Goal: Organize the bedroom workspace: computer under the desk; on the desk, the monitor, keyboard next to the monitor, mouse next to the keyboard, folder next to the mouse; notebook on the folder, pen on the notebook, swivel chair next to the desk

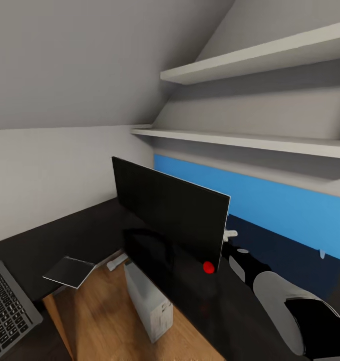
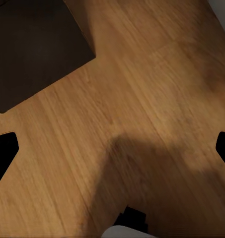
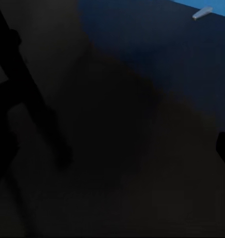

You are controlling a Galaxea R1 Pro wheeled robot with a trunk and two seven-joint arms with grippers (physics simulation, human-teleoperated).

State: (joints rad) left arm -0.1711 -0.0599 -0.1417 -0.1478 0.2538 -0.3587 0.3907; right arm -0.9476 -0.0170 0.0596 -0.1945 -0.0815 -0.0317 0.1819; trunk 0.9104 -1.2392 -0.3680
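Black monitor (image 1: 172, 213) stands tilted on dark desk (image 1: 49, 240), right hand (image 1: 229, 234) behind its right edge; can't tell if it's clenched. Left hand (image 2: 112, 153) released over floor. Risk: monitor topples onto keyboard (image 1: 7, 311) near left.

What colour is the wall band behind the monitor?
Bright blue wall band, clearest in the head view behind the monitor.
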